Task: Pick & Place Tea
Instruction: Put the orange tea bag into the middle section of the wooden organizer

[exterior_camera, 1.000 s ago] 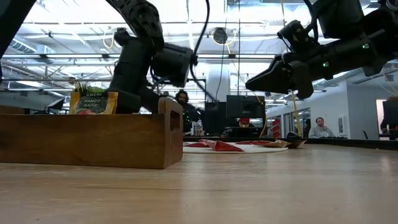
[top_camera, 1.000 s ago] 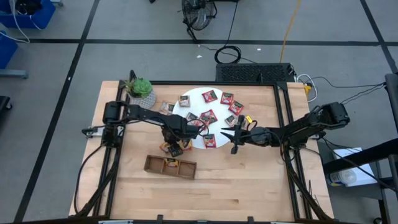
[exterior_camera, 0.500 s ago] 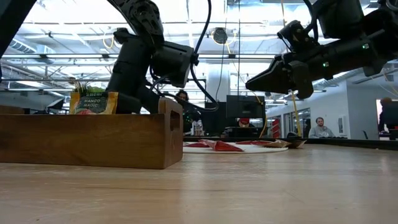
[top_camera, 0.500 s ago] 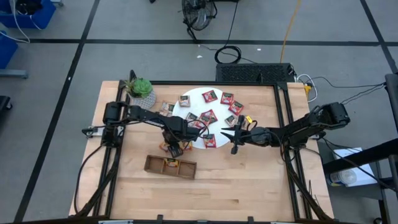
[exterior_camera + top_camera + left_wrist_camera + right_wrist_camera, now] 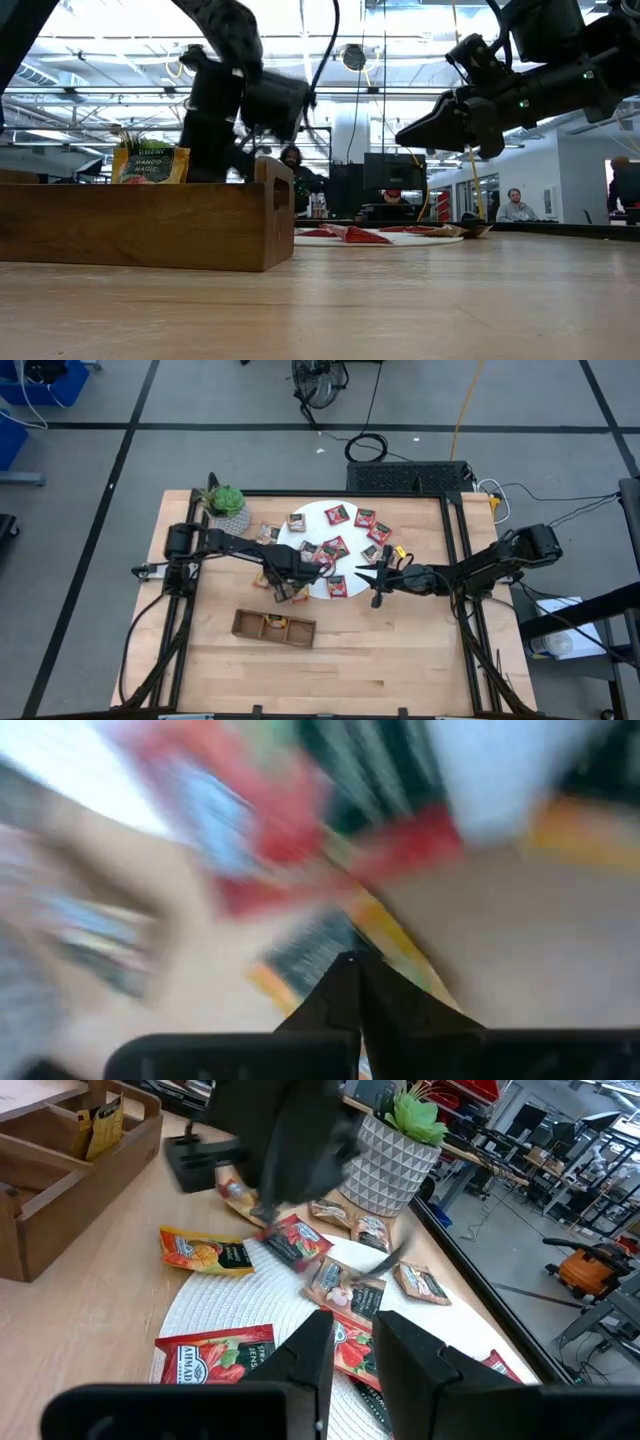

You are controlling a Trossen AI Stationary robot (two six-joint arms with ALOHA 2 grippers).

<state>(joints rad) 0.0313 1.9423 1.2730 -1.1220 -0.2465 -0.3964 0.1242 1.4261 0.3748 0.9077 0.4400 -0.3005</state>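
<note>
— Where is your left gripper [image 5: 272,582]?
— Over the surface [image 5: 400,660], just off the left edge of the white disc [image 5: 312,517]. My fingers are pressed together, tip to tip, in the wrist view. Whether anything is caught between them I cannot tell; that view is smeared.

— And the tea [image 5: 337,513]?
— Small flat square sachets, mostly red with dark labels, spread across the disc. One orange-yellow sachet [image 5: 206,1251] lies flat on the wood just beside the disc's rim, one short end toward that rim. A few grey-brown ones [image 5: 420,1284] lie near the plant [image 5: 225,503]. One sachet [image 5: 150,164] stands upright in the tray [image 5: 273,628], label facing the low camera.

— Your other arm?
— My right gripper [image 5: 375,582] hovers above the disc's right edge, fingers a little apart, pinching nothing, with a red sachet [image 5: 213,1353] lying flat just before it.
</note>
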